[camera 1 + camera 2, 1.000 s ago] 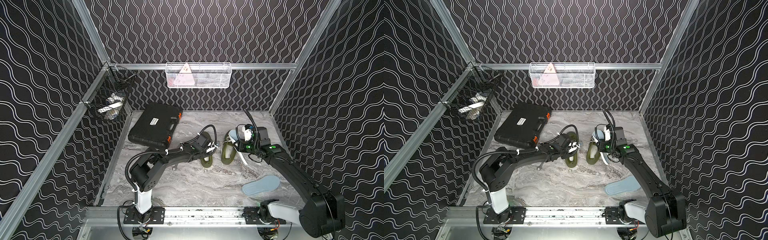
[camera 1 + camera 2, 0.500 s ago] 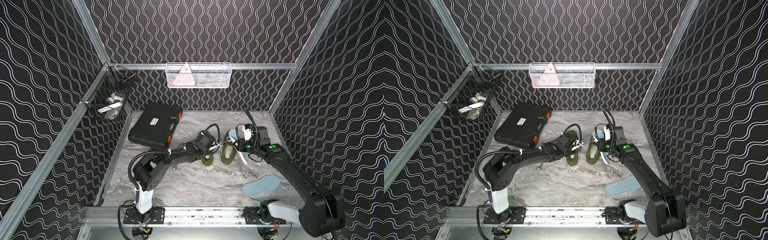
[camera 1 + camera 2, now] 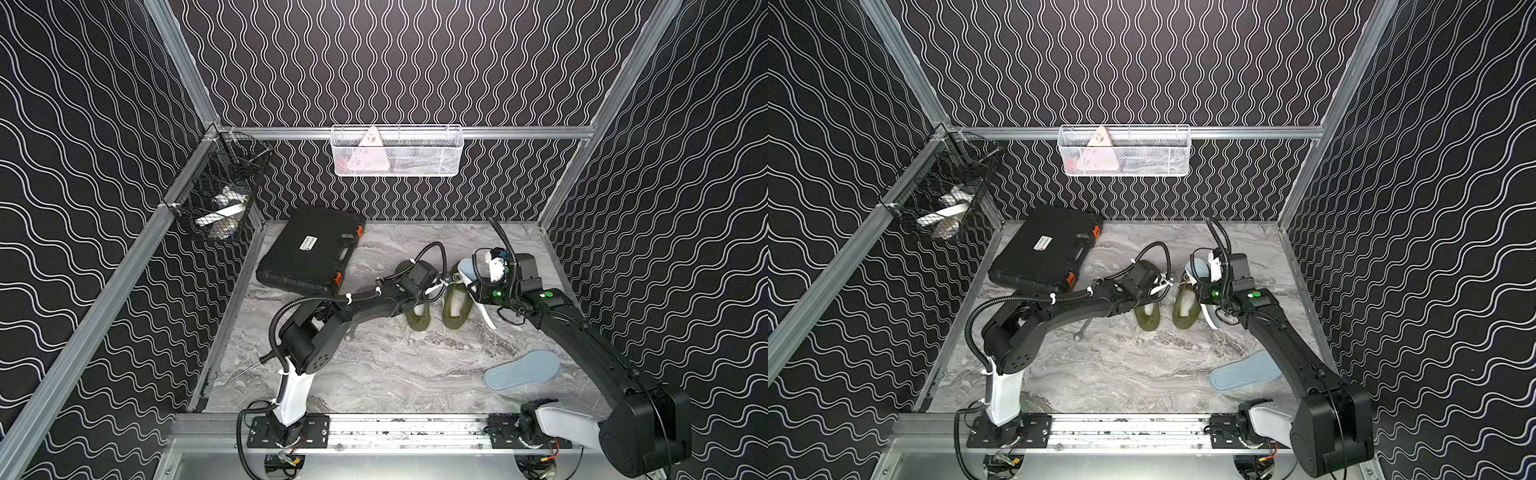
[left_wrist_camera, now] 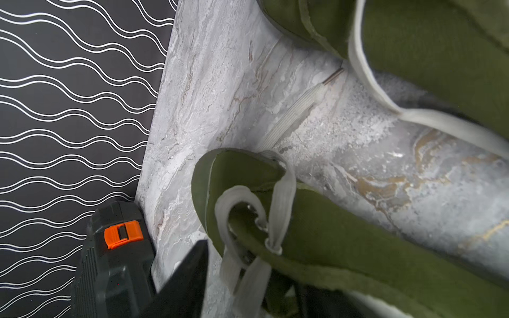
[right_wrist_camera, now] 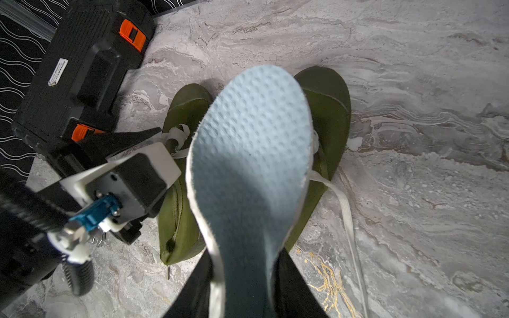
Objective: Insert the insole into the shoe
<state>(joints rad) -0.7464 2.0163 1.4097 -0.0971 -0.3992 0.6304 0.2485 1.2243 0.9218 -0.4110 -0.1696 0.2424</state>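
Observation:
Two olive-green shoes lie side by side mid-table, a left shoe and a right shoe. My right gripper is shut on a light-blue insole, holding it tilted just above the right shoe. My left gripper sits at the left shoe's lace end. One black finger stands outside the shoe wall, with a strip of table between them. The other finger is hidden. A second insole lies flat near the front right.
A black tool case with orange latches lies at the back left, close to my left arm. A wrench lies under that arm and a thin tool near the front left. Wire baskets hang on the left wall and the back wall.
My left gripper has slid along the left shoe toward its lace end and its jaws have narrowed. The right arm and its insole have stayed still.

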